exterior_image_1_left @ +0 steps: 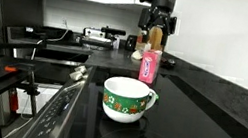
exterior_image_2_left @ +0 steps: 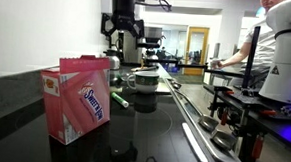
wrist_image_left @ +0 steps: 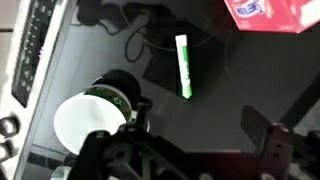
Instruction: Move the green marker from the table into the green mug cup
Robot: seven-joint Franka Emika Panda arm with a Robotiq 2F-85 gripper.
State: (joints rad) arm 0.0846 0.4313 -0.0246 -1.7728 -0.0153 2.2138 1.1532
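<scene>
Hanging high above the black surface point(exterior_image_1_left: 212, 119), the hand point(exterior_image_1_left: 156, 34) is released: in both exterior views its two fingers point(exterior_image_2_left: 108, 35) stand well apart with nothing between them. The wrist view agrees, with the hand point(wrist_image_left: 190, 150) showing only as dark shapes at the bottom edge, spread wide and touching nothing.

The green marker point(wrist_image_left: 184, 66) lies flat on the surface point(wrist_image_left: 230, 100), its whole length showing from the wrist camera. It sits between the green mug cup point(wrist_image_left: 92, 122) and the pink container point(wrist_image_left: 270, 12), apart from both. In an exterior view the marker point(exterior_image_2_left: 119, 100) rests just beside the pink container point(exterior_image_2_left: 79, 100), with the mug point(exterior_image_2_left: 145, 81) a little farther back on the surface point(exterior_image_2_left: 152, 141). From the opposite side I cannot pick the marker out; the mug may be hiding it.

The mug point(exterior_image_1_left: 126, 98) stands upright, well below the hand, its green patterned outside and white rim plain to see and its handle turned to one side. From the wrist camera its white inside faces up.
</scene>
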